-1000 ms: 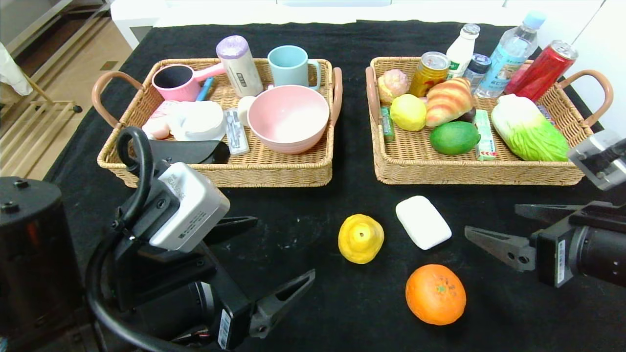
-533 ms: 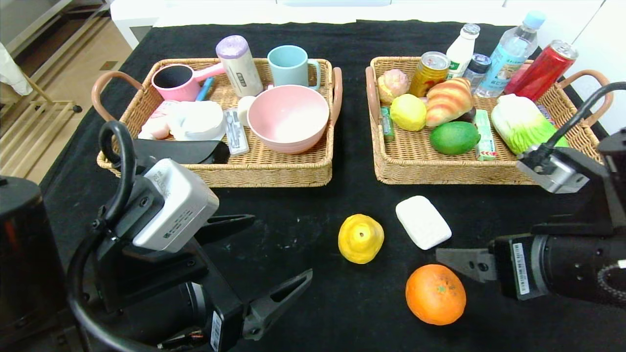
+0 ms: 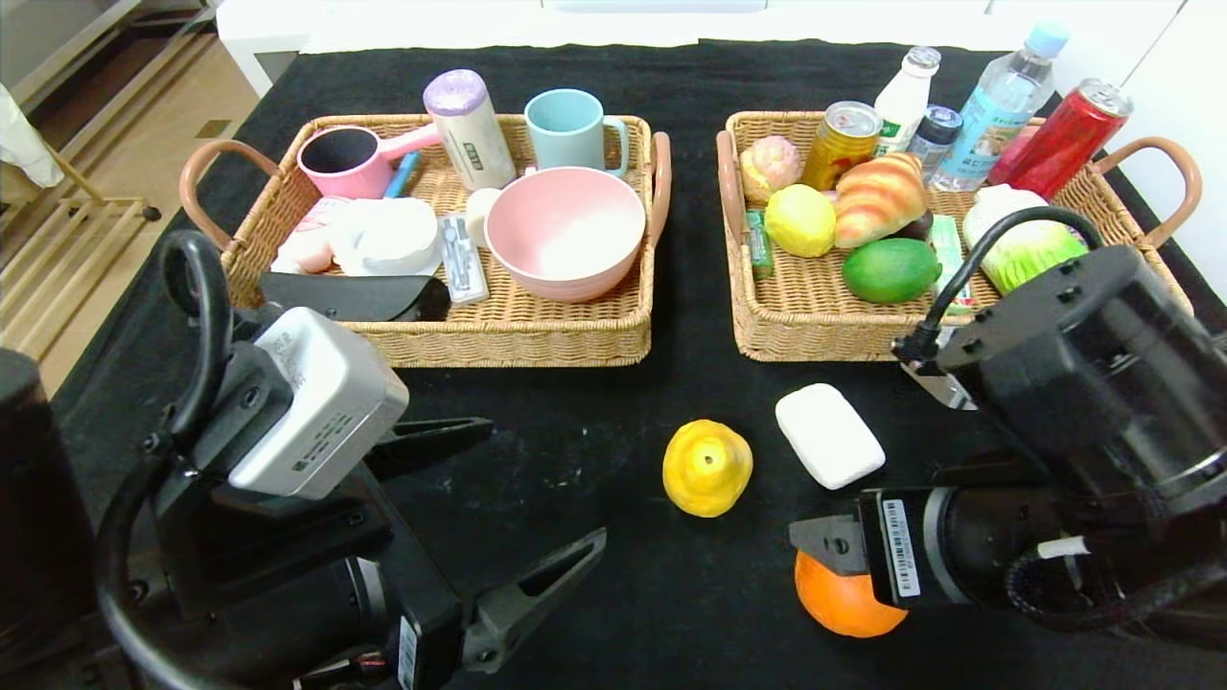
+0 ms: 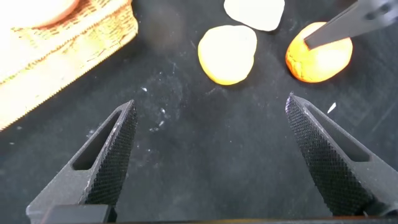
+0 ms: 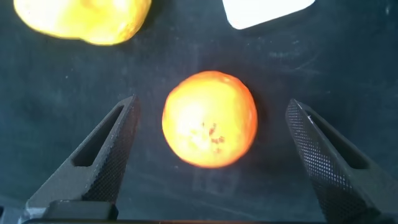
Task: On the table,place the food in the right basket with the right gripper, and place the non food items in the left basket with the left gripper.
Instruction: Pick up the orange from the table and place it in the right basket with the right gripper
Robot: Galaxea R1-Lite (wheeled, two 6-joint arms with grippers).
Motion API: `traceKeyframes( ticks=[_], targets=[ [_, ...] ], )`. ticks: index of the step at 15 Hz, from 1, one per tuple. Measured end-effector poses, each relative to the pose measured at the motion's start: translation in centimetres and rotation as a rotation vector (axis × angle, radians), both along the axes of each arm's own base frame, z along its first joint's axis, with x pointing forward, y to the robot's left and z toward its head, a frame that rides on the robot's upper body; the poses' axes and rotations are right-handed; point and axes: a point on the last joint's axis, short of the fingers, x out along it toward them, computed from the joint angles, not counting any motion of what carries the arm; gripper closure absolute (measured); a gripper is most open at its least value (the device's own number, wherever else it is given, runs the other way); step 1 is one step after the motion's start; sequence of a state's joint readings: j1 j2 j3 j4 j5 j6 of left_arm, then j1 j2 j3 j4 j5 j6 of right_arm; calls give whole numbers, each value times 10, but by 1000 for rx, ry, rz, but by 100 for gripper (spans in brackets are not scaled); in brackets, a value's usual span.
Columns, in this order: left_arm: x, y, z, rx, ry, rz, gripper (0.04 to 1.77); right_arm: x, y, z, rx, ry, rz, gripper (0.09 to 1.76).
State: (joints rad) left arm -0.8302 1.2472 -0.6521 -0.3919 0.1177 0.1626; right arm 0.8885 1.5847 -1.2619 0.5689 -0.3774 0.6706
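Head view. Three items loose on the black counter [image 3: 613, 594]: orange [image 3: 844, 606] nearest the robot, lumpy yellow fruit [image 3: 707, 468] just beyond and to its left, white soap-like bar [image 3: 829, 435] beside that fruit, toward the right basket [image 3: 767, 326]. Right pincer [image 3: 815, 551] directly over the orange, covering its upper part; one fingertip visible over its upper left here. Left pincer [image 3: 508, 522] low over bare cloth well to the left of the loose items, fingers spread wide, nothing between them. Pink bowl [image 3: 566, 230] already in the left basket [image 3: 537, 335]; croissant [image 3: 877, 196] and green fruit [image 3: 891, 270] already in the right basket.

Left wrist view. Fingers [image 4: 106, 162] apart over empty cloth. Yellow fruit, white bar and orange farther off, with a tip of the other arm's pincer across the orange.

Right wrist view. Orange centred between the two fingers [image 5: 102, 155], gap on both sides, no contact evident. Pincer fully apart, nothing clamped.

Handling assessment. Orange judged light, round and smooth-skinned, likely to roll or squirt out under an off-centre squeeze. Hold recommended across the widest girth, fingers lowered level with the middle before closing. Firmness not determinable from these views. Bar flat and low: grip across the short sides advised.
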Motion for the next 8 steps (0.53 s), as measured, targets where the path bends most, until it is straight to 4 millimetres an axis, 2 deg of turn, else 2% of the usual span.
traceKeyframes(
  ticks=[3,8],
  targets=[
    [-2,2,1,-3,-6,-2,9,8,10,-10,-21,16,-48,14],
    [-2,2,0,2,-2,-4,9,16,15,-24,-53,63,-85,14]
  ],
)
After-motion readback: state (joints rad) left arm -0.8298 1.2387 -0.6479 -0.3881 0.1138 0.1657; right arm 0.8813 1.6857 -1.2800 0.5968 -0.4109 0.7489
